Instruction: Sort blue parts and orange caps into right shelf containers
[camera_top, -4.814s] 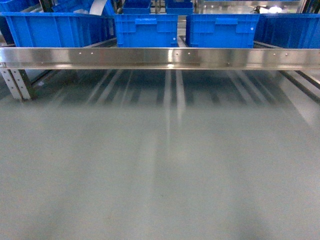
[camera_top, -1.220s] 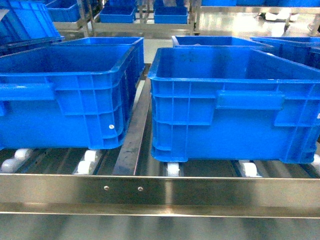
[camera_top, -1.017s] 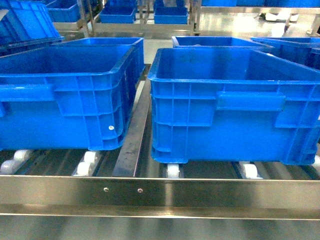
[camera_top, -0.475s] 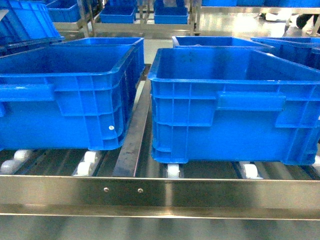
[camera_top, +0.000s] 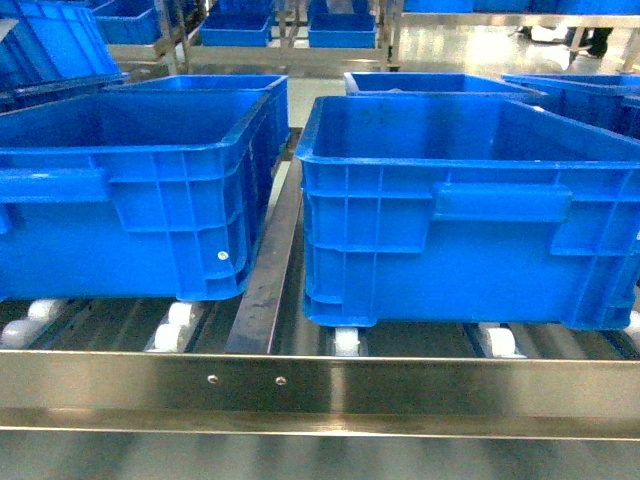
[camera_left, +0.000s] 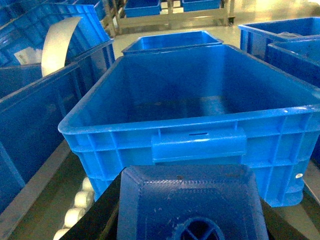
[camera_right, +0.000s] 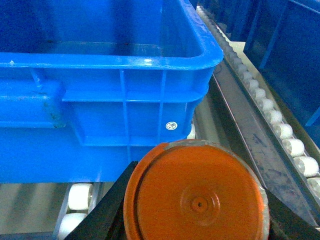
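left gripper (camera_left: 190, 220): i had it closed around a blue part (camera_left: 187, 200), black fingers (camera_left: 100, 215) flanking the block at the bottom of the left wrist view, just in front of a crate.
right gripper (camera_right: 195, 210): i had it clamped on an orange cap (camera_right: 195, 195), its flat round top facing the camera, black fingers (camera_right: 112, 200) either side.
steel rail (camera_top: 320, 385): ran across the shelf front, nearest in the head view.
white rollers (camera_top: 345, 342): sat under the crates, just behind the rail.
left crate (camera_top: 130, 190): stood on the rollers, open-topped, inside looked bare.
right crate (camera_top: 460, 200): stood beside it, a steel divider (camera_top: 265, 270) between them.
far crates (camera_top: 430, 82): more blue ones lined up behind.
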